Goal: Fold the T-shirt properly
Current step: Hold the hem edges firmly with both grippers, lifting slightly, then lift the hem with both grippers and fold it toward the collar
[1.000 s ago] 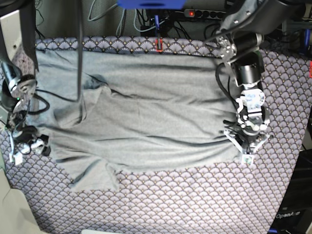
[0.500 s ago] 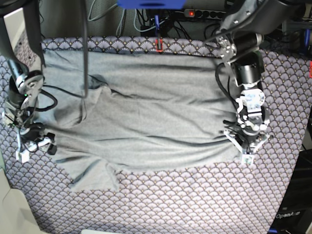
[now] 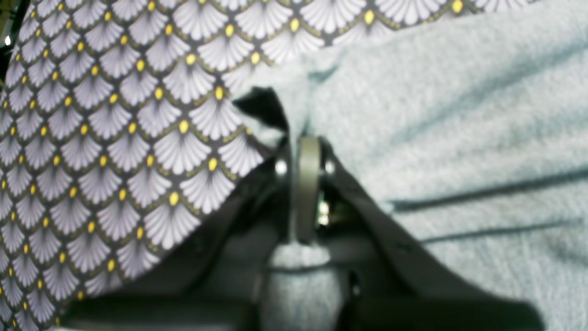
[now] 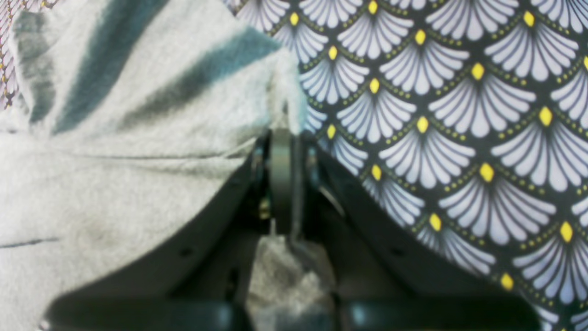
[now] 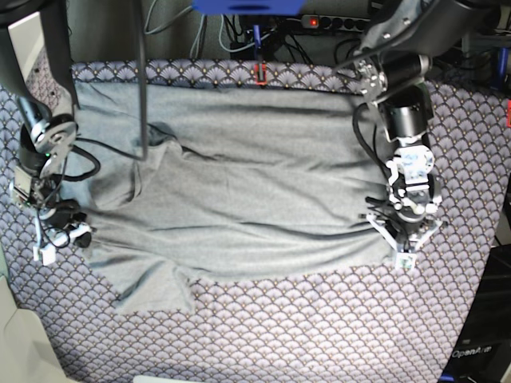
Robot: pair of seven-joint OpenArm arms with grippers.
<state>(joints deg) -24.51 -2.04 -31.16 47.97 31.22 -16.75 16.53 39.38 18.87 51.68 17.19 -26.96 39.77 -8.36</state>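
The light grey T-shirt (image 5: 239, 199) lies spread across the fan-patterned tablecloth (image 5: 319, 327), with a sleeve flap sticking out at the lower left (image 5: 152, 291). My left gripper (image 5: 402, 246) sits at the shirt's lower right corner. In the left wrist view the left gripper (image 3: 301, 138) is shut on a pinch of the shirt's edge (image 3: 298, 92). At the shirt's left edge is my right gripper (image 5: 68, 235). In the right wrist view the right gripper (image 4: 282, 133) is shut on a raised fold of the T-shirt (image 4: 138, 138).
A power strip (image 5: 335, 21) and cables hang behind the table's back edge. A small red object (image 5: 259, 73) sits at the back centre. The cloth's front edge curves off at the lower left, beside a pale surface (image 5: 20, 351).
My right arm has moved in to the shirt's left edge and its jaws have closed on the fabric. The left arm and the shirt's right side have not moved.
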